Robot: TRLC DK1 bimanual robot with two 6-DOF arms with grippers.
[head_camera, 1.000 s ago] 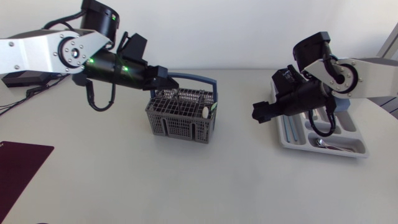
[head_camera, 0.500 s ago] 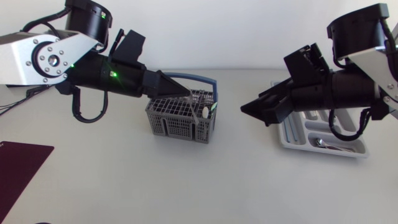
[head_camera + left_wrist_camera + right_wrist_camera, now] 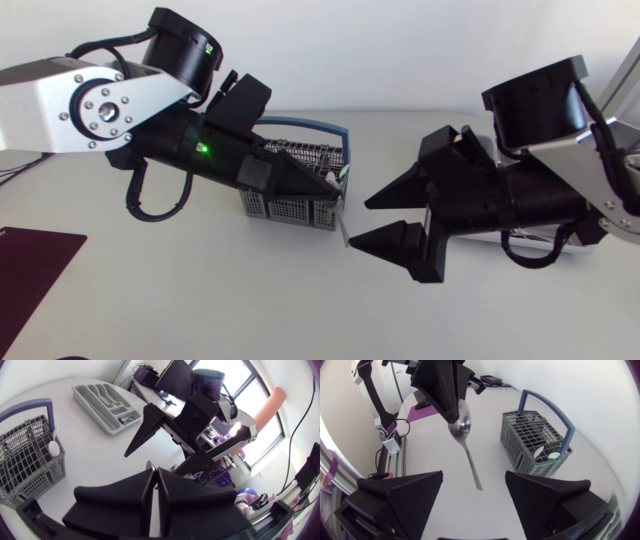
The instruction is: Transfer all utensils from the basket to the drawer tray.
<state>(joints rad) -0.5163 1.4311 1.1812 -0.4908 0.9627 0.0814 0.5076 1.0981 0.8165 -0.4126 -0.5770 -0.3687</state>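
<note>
Lifted from basket [image 3: 535,435], spoon [image 3: 466,449] hangs ahead of right hand [image 3: 358,222].

Spoon held up in front of the wide-open right claw [image 3: 474,474]

The left claw [image 3: 453,414] pinches the spoon [image 3: 460,426] by the upper edge of its bowl. The handle hangs down at a slant, its end between the right claw's two spread fingers and touching neither. Beyond, to one side, the grey basket [image 3: 535,442] stands on the white surface [image 3: 490,412], blue handle upright, two white-tipped pieces in a near compartment.
</note>
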